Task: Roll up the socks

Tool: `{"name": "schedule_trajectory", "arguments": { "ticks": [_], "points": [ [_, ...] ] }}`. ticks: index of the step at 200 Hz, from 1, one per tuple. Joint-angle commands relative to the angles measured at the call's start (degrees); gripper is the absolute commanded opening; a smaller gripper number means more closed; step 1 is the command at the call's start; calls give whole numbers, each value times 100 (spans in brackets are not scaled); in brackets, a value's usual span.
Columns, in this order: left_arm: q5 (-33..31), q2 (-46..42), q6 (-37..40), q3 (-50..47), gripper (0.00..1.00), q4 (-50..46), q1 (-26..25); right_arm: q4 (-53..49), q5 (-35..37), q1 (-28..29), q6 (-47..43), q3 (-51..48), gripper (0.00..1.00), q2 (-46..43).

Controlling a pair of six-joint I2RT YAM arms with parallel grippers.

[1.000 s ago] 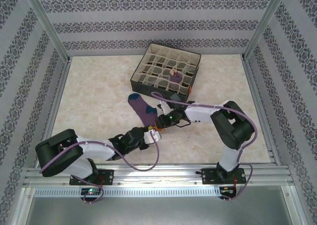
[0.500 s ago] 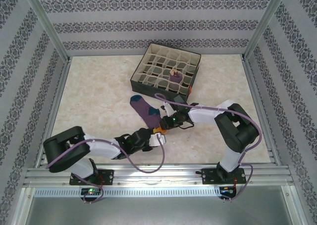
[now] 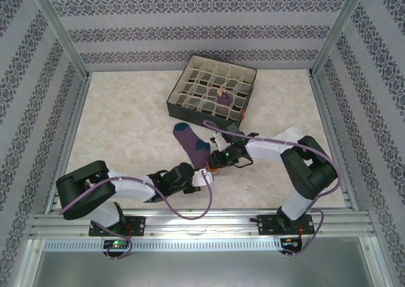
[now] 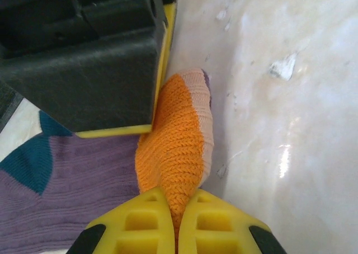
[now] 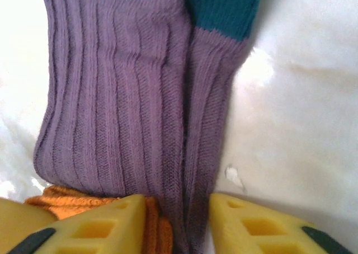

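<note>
bright, even light; glare whitens the table (image 5: 302, 58) in both wrist views; a soft shadow edges the sock (image 4: 179, 136); top view sharp.

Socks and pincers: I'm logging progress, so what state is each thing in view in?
Sock: lying flat, unrolled, orange cuff pinched.
Left pincer: shut on the orange cuff.
Right pincer: astride the sock, grip unclear.
Box: open, upright.
Boxed sock: looks rolled, in a cell.

ribbed knit socks (image 5: 128, 97), glossy table (image 4: 279, 125)
</note>
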Motion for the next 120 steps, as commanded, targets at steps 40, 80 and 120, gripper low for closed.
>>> {"name": "schedule_trajectory", "arguments": {
  "ticks": [40,80,120],
  "points": [
    [2218,-575,-1775,49,0,-1241,770,71,-680,-464,311,-401,43,-1082],
    [3194,-221,-2310,188,0,-1652,1292,786,-1271,-444,349,-524,32,-1084],
    [3678,47,-2804,126,0,-1492,1677,1309,-1675,-172,183,-612,36,-625]
  ]
}}
